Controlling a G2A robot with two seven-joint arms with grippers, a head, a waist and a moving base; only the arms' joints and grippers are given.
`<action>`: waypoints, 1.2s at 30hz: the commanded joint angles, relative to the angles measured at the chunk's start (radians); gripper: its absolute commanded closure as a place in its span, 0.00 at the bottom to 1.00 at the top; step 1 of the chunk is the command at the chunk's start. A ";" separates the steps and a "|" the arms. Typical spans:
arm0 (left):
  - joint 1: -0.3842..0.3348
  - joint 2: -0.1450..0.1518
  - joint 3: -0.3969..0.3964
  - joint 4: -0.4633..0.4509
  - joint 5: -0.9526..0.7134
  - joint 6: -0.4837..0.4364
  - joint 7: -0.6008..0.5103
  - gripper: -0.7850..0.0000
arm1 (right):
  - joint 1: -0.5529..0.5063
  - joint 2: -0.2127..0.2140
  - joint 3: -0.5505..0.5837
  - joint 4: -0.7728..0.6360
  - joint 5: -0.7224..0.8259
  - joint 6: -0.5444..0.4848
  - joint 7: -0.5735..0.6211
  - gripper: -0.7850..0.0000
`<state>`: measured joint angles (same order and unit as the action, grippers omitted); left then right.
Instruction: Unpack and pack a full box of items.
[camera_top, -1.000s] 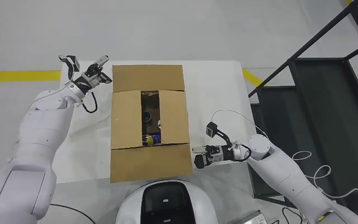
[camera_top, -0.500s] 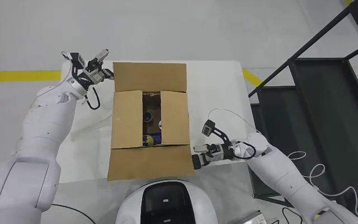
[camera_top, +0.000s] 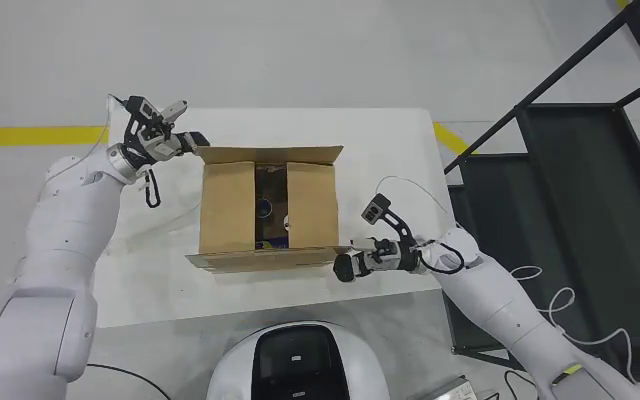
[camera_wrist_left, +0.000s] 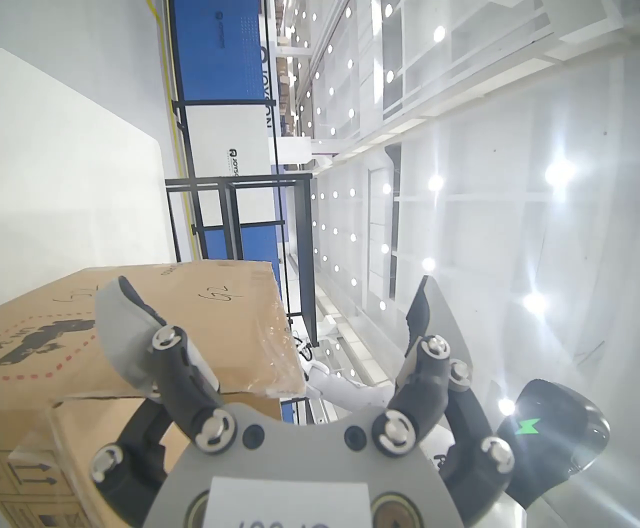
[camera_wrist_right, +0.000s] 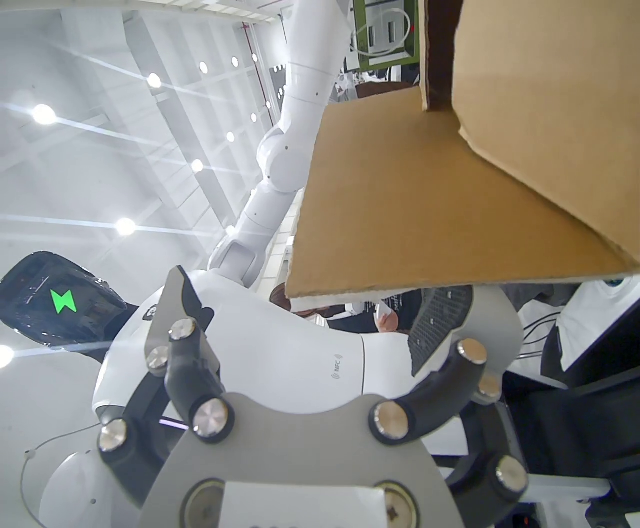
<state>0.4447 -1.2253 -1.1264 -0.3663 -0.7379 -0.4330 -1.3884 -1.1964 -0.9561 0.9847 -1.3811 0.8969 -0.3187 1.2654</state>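
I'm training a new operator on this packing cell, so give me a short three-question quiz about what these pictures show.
1. True or false: the left tool is shut on a can.
2. Where is the right tool? A) at the far left corner of the cardboard box; B) at its near right corner; C) deep inside it.
3. Fill in: the cardboard box stands on a white ___.

Key:
1. False. It is open, beside the far flap.
2. B.
3. table.
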 joint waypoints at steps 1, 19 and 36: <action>0.021 0.014 -0.006 -0.045 0.018 0.026 -0.025 0.00 | 0.007 -0.004 0.002 0.000 -0.017 -0.020 -0.034 0.00; 0.204 0.110 -0.036 -0.329 0.171 0.114 -0.113 0.00 | 0.069 -0.034 0.029 -0.032 -0.243 -0.093 -0.320 0.00; 0.249 0.130 -0.036 -0.380 0.140 0.126 -0.124 0.00 | 0.221 -0.083 -0.056 0.014 -0.465 0.096 -0.470 0.00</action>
<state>0.6918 -1.0976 -1.1595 -0.7399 -0.5955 -0.3106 -1.5098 -0.9805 -1.0373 0.9315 -1.3669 0.4380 -0.2310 0.7980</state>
